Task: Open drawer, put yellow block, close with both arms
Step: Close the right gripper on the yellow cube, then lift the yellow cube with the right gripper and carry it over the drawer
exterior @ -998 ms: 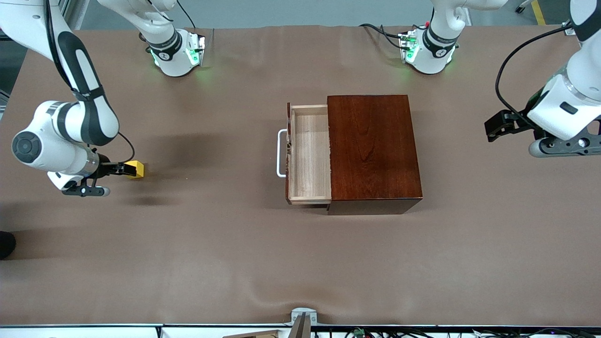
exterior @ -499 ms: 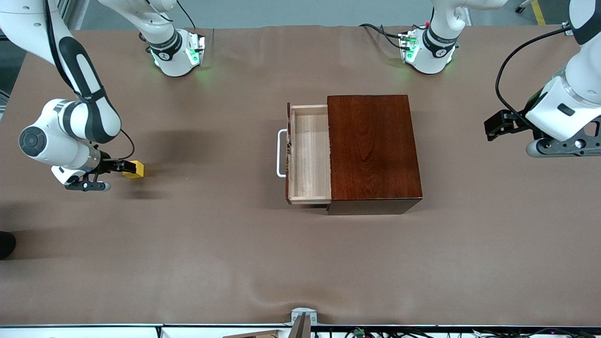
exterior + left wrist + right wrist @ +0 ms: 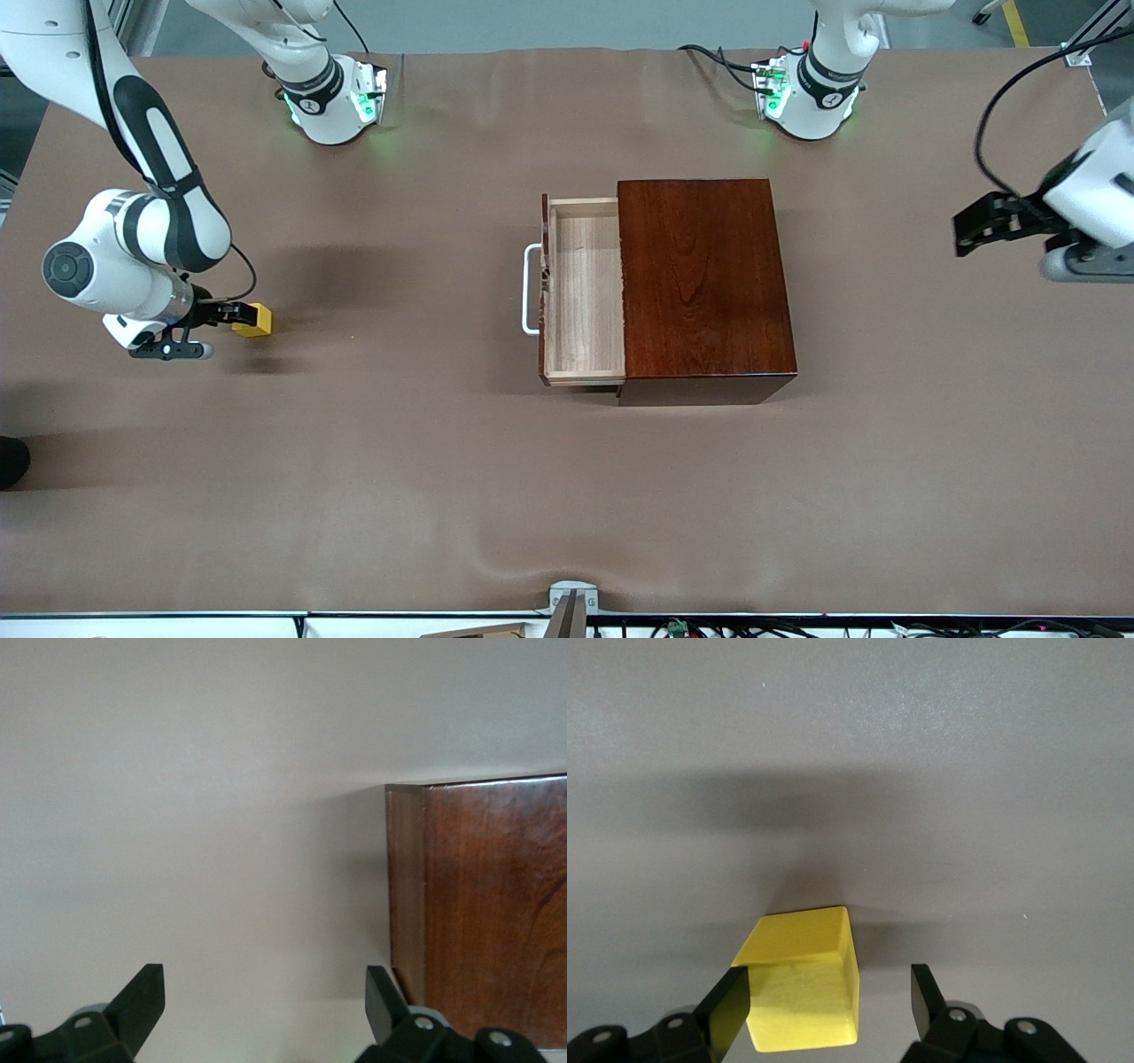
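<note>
1. The small solid bright-yellow cube, the yellow block [image 3: 254, 319], sits on the brown cloth-covered table [image 3: 399, 496] toward the right arm's end, well apart from the glossy dark mahogany wooden box [image 3: 704, 283].
2. The pale light-wood drawer [image 3: 583, 292] with its white U-shaped bar handle [image 3: 530, 290] stands pulled out of that box, empty, with its handle facing the block.
3. The right gripper [image 3: 229, 314] is down at the block. In the right wrist view 1 black finger [image 3: 729, 1005] touches a side face of the cube, while the other is apart from it with bare table showing between. The jaws are partly parted around the block and do not yet pinch it.
4. The left gripper [image 3: 970, 232] hangs over the left arm's end of the table, fingers spread wide and holding nothing; this arm is drawing away from the box.
5. Judged by its look, the block is rigid, light and smooth-faced, so it should neither crush nor sag. It may skid or twist on the cloth if 1 finger pushes first. The best hold is across 2 flat, parallel side faces, centred, not on a corner.
6. The front view gives the layout, block to drawer, but hides the finger gap. The right wrist view [image 3: 828, 1010] shows that gap plainly. The left wrist view [image 3: 261, 1005] shows only 1 corner of the box and bare table.
</note>
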`<move>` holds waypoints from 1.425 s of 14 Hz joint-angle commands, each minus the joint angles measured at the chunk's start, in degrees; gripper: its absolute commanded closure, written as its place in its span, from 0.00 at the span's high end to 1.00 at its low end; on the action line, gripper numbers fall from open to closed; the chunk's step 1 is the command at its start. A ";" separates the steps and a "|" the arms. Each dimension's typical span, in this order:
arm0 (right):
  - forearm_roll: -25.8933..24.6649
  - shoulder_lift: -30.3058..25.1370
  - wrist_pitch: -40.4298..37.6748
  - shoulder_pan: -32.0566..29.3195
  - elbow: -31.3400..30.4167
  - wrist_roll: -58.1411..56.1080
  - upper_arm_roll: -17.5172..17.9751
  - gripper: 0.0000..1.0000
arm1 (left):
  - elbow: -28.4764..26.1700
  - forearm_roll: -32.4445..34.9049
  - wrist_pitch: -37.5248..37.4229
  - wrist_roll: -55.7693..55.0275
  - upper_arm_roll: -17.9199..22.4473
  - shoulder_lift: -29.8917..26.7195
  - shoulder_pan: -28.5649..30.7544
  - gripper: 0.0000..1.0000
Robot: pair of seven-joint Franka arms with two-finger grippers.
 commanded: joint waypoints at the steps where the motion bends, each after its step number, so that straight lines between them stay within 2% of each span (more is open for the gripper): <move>1: 0.41 -0.44 -0.15 -0.40 -0.14 -1.03 0.65 0.87 | -8.15 -1.05 3.74 3.53 -1.55 -6.38 3.47 1.00; 3: 0.41 -0.62 -4.37 -0.40 1.97 -1.11 0.74 0.97 | -11.68 -1.58 5.34 4.07 -4.00 -9.11 5.76 1.00; 6: 0.50 -0.18 -3.07 0.21 1.02 -1.03 0.83 0.97 | -11.60 -1.84 5.35 4.07 -4.98 -9.39 6.56 1.00; 8: 0.50 0.78 1.39 0.30 -1.52 -1.03 0.92 0.95 | -11.60 -1.85 4.91 4.25 -5.07 -9.65 6.56 1.00; 9: 0.50 0.87 3.07 0.91 -2.15 -1.11 0.83 0.86 | -11.69 -1.85 4.47 4.25 -5.07 -10.17 6.47 1.00; 11: 0.41 0.87 3.52 0.40 -2.07 -3.29 0.74 0.50 | -11.69 -1.85 3.77 4.34 -5.07 -10.53 6.73 1.00; 12: 0.41 0.96 3.70 -0.83 -2.06 -6.10 0.83 0.22 | -11.95 -1.85 3.59 4.77 -5.07 -11.05 7.43 1.00; 13: 0.41 0.79 3.18 -1.80 -2.06 -7.95 0.92 0.00 | -12.04 -1.85 3.59 4.95 -5.07 -11.32 7.52 1.00; 17: 0.50 0.17 -1.99 -1.54 0.39 -7.80 1.01 0.00 | -11.96 -1.85 3.50 4.86 -5.07 -11.41 7.26 1.00; 20: 0.59 -2.02 -12.51 -1.46 5.91 -7.18 1.01 0.00 | -11.78 -1.85 3.50 4.86 -5.07 -11.32 7.26 1.00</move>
